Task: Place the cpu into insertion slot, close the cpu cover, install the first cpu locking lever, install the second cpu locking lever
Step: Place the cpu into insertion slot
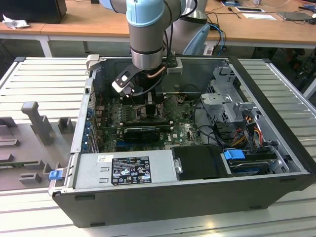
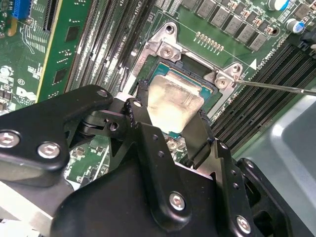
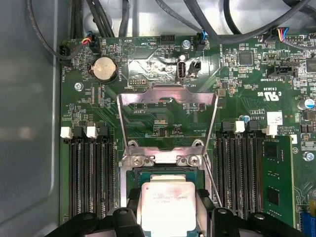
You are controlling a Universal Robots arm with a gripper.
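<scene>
Exterior view: the end effector [image 1: 149,101] hung at eleven o'clock in the case [image 1: 163,200]. First wrist view: it gripped the cpu [image 3: 169,210] over the insertion slot [image 3: 163,170], the cpu cover [image 3: 168,97] open.

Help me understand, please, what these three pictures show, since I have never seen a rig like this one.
The exterior view shows a robot arm reaching down into an open computer case that lies on a ribbed metal table. The two wrist views come from cameras riding on the arm, looking past its end effector at the green circuit board. The black fingers sit on two opposite sides of the cpu, the pale square chip, and appear to grip it at the insertion slot. The cpu cover, a silvery frame, is swung open, away from the slot. Long black memory slots run on both sides.
</scene>
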